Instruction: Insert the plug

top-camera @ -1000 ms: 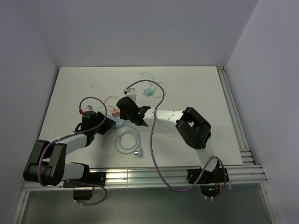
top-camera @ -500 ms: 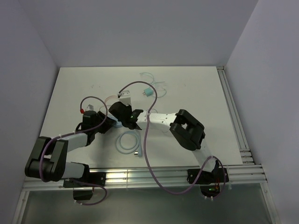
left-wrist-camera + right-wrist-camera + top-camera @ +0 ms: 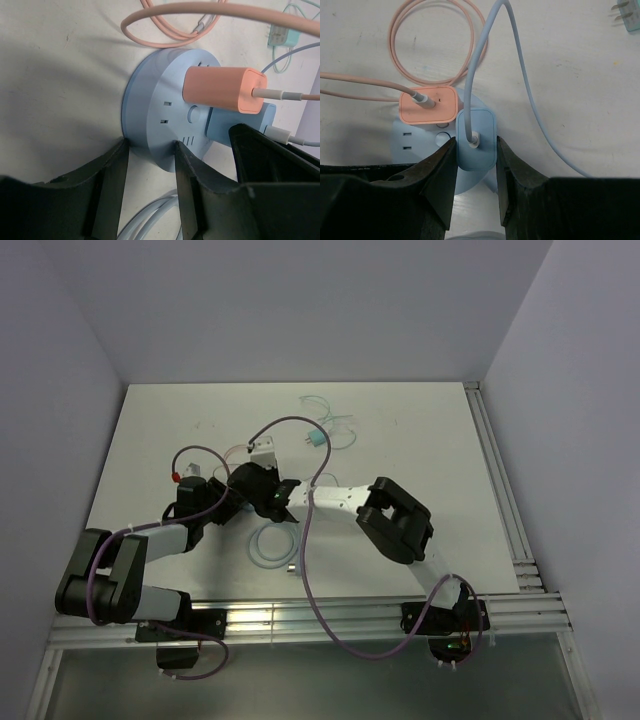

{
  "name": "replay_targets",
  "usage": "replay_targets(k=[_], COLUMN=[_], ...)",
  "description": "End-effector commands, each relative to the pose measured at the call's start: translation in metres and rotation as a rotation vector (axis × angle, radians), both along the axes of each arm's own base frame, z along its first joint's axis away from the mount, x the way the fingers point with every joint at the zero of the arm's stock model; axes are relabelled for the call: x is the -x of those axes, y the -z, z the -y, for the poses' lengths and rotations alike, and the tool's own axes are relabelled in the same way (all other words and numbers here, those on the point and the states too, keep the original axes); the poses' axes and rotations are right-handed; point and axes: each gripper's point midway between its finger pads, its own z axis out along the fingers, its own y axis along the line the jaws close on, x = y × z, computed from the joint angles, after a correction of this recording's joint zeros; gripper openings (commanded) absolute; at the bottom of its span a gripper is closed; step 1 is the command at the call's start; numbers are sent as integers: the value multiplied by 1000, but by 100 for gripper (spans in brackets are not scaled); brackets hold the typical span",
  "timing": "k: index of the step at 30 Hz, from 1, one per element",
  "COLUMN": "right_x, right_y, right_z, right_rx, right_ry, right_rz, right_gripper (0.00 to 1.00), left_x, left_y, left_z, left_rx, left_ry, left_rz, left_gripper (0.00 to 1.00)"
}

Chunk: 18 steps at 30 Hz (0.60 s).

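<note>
A round light-blue socket hub (image 3: 160,100) lies on the white table. An orange plug (image 3: 222,90) sits in it, with its pink cable looping behind. My left gripper (image 3: 151,147) is part open at the hub's near rim, one finger on each side. My right gripper (image 3: 476,145) is shut on a light-blue plug (image 3: 476,137), which stands on the hub (image 3: 415,142) right beside the orange plug (image 3: 427,105). Its prongs are hidden. In the top view both grippers, the left (image 3: 232,502) and the right (image 3: 252,492), meet over the hub and hide it.
A teal plug (image 3: 316,438) lies behind the hub. A pale coiled cable (image 3: 272,543) lies in front of it. The blue plug's cable (image 3: 530,100) trails to the right. Metal rails (image 3: 500,490) run along the table's right and near edges.
My right gripper has turned a little with the blue plug, staying over the hub. The left gripper has stayed on the hub's rim.
</note>
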Motion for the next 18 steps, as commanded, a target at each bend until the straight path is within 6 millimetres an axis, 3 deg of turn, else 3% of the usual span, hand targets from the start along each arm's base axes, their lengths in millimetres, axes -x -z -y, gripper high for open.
replay_targets(k=[1,18], right_x=[55,99], right_y=[114,187], right_z=[43,67], right_rx=[213,305], right_ry=[-64,-128], right_rz=[-268,-379], right_gripper=[0,0], left_x=[7,10], left_y=[7,7], left_z=[4,4], left_rx=[10,14], left_ry=[19,17], left_rz=[-31,-32], left_gripper=[46,45])
